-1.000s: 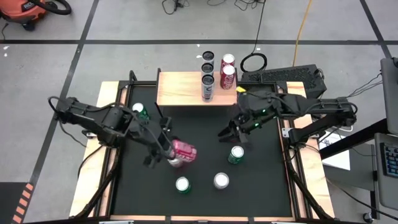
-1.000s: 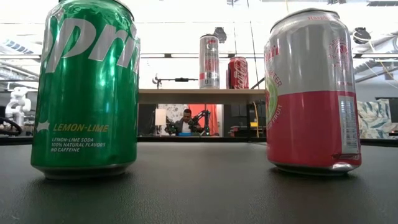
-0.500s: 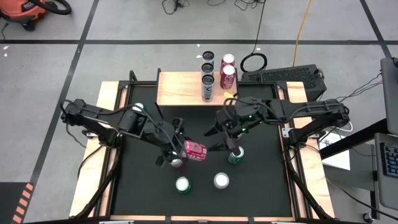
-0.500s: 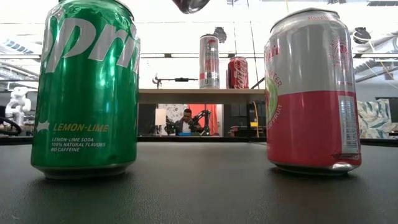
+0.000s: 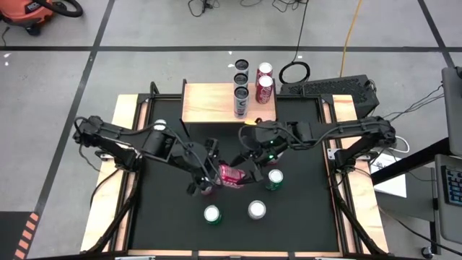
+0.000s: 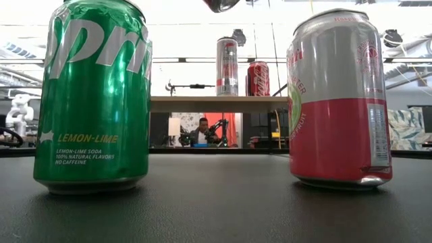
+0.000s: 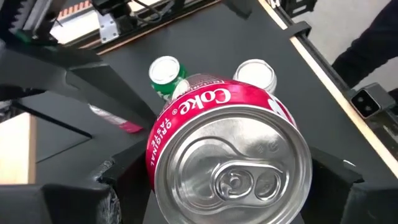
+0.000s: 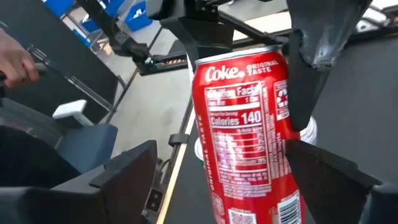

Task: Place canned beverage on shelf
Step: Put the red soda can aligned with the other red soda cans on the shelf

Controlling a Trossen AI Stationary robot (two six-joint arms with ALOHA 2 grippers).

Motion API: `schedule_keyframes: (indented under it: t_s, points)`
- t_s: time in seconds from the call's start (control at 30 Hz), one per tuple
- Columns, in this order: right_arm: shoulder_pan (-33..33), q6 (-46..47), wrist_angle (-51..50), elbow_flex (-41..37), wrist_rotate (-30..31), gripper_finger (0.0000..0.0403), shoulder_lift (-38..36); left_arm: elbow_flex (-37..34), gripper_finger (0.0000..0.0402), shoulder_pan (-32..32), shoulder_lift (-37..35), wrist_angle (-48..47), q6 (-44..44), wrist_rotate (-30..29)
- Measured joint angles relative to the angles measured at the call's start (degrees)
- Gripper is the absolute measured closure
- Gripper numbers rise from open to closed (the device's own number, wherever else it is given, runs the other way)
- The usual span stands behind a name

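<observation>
While the left gripper (image 5: 210,171) clasps the red aluminium Coke can (image 5: 232,175) mid-handover, the right gripper (image 5: 253,167), spread around it, must clamp before transfer to the light wooden shelf (image 5: 209,103).

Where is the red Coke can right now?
In the high view, the red Coke can hangs mid-table, gripped by the left gripper, with the right gripper reaching it.

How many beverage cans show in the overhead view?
10. Five cans at the shelf's right end; one Coke can in the left gripper; four standing on the table: one beside the left arm, three near the front. Arms may hide more.
</observation>
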Motion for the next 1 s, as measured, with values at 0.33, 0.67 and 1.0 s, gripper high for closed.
schedule_keyframes:
  t_s: [0.33, 0.67, 1.0]
  points:
    - [-0.4, -3.4, -0.3, 0.0, 2.6, 0.0064, 0.1, 0.0, 0.01, 0.3, 0.3, 2.5, 0.0, -0.8]
    - [-0.5, -4.1, -0.6, 0.0, -0.2, 0.0064, 1.3, 0.0, 0.01, 1.2, 0.3, 3.9, 0.0, -0.9]
    - [-0.5, -5.0, -0.1, 0.0, -1.0, 0.009, 2.9, 0.0, 0.01, 2.1, 0.3, 4.6, -0.1, -0.9]
